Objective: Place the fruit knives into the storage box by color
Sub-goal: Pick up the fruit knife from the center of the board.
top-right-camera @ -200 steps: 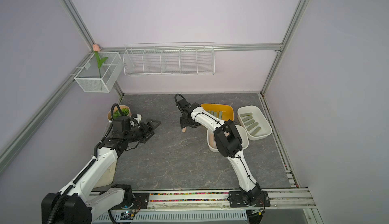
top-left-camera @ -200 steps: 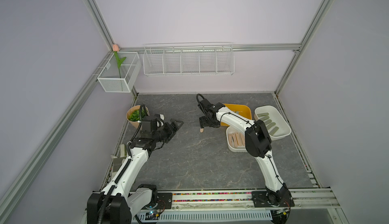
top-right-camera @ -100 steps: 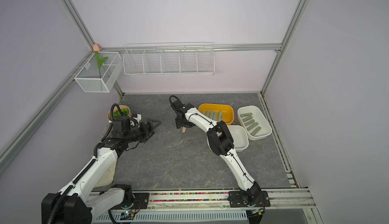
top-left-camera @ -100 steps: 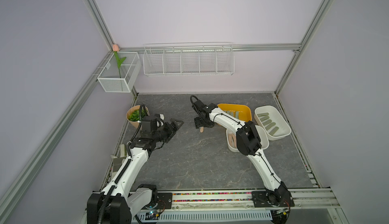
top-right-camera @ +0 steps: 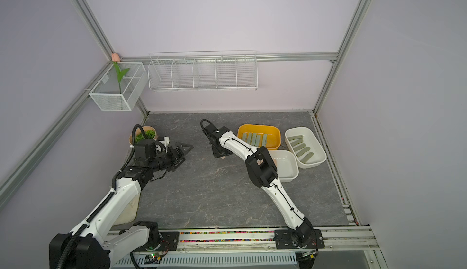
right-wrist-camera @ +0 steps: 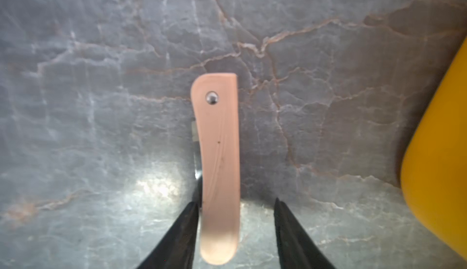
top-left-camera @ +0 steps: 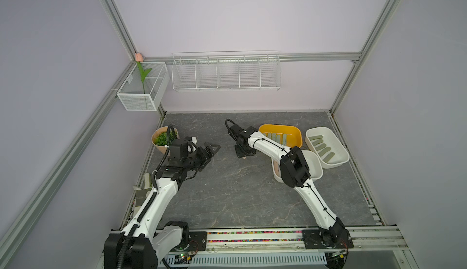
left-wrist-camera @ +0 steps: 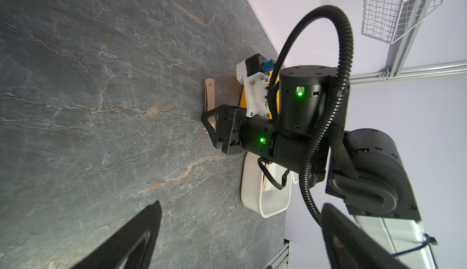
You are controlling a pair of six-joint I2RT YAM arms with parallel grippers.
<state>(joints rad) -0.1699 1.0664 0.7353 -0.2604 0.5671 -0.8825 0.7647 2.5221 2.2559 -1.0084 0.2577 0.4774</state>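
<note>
One peach-pink fruit knife (right-wrist-camera: pixel 219 166) lies folded on the grey table (top-left-camera: pixel 227 191). My right gripper (right-wrist-camera: pixel 235 202) points down over it and stands open astride its rounded end. One finger touches the knife's edge and a gap shows at the other finger. In both top views the right gripper (top-left-camera: pixel 241 152) (top-right-camera: pixel 219 152) hides most of the knife. The yellow storage box (top-left-camera: pixel 280 128) holds several mint-teal knives (top-left-camera: pixel 276 137). A white box (top-left-camera: pixel 317 129) holds several olive knives (top-left-camera: pixel 323 148). My left gripper (top-left-camera: pixel 211 148) hovers open and empty to the left.
A second white box (top-right-camera: pixel 288 166) sits under the right arm's elbow, which hides part of its contents. A potted plant (top-left-camera: pixel 163 138) stands at the table's left edge behind the left arm. A wire rack (top-left-camera: pixel 226 73) and a mesh basket (top-left-camera: pixel 142 88) hang on the walls.
The right arm's elbow has swung left and come down over the nearer white box, and its gripper has come down onto the pink knife. The left arm has not moved.
</note>
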